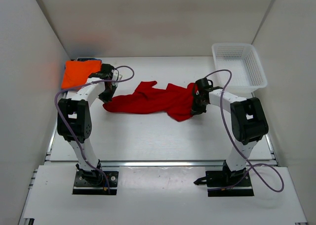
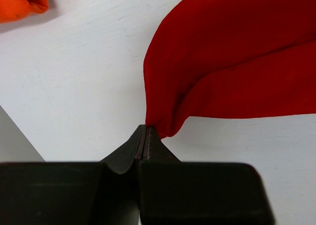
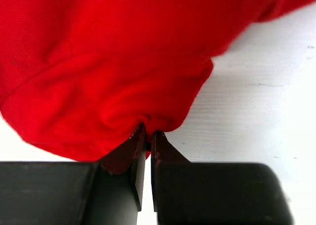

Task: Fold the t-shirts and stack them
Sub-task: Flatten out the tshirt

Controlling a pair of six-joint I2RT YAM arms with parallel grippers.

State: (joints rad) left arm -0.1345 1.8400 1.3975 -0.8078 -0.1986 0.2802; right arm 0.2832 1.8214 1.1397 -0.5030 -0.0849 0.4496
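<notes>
Your left gripper (image 2: 146,138) pinches the left tip of the red shirt (image 1: 148,102) | right gripper (image 3: 146,136) clamps its right end | long axis runs left-right between them.

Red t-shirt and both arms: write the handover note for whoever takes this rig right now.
Grip: left fingers shut on the red t-shirt at its left tip; right fingers shut on its bunched right end.
Things: the red t-shirt lies crumpled across mid-table between the arms. The orange t-shirt sits folded at the far left corner; a sliver at its far edge looks like the blue t-shirt underneath.
Done: orange one folded and placed.
Left: spread and fold the red one, then stack it on the orange.
</notes>
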